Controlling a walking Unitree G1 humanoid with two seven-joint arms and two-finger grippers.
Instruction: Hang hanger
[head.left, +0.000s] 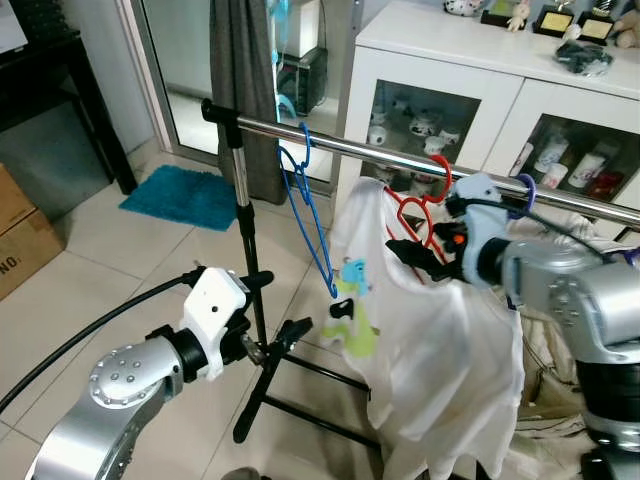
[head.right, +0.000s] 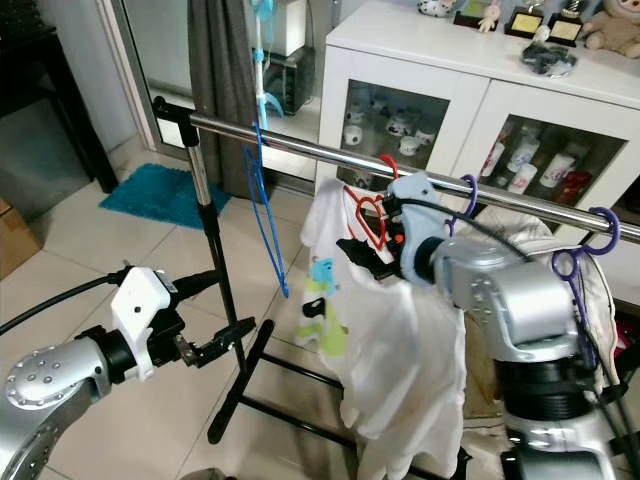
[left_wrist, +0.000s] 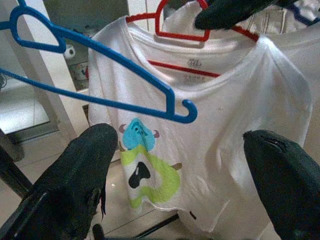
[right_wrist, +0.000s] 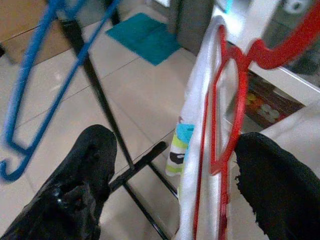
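A red hanger carrying a white T-shirt with a cartoon print hangs by its hook on the steel rail. My right gripper is open right at the hanger's neck; in the right wrist view the red hanger runs between the spread fingers without being clamped. An empty blue hanger hangs on the rail to the left. My left gripper is open, low beside the rack's pole and facing the shirt, with the blue hanger's tip in front of it.
The rack's black pole and floor legs stand close to my left arm. Purple hangers with clothes crowd the rail's right end. A white glass-door cabinet is behind, with a teal mat and a cardboard box on the floor to the left.
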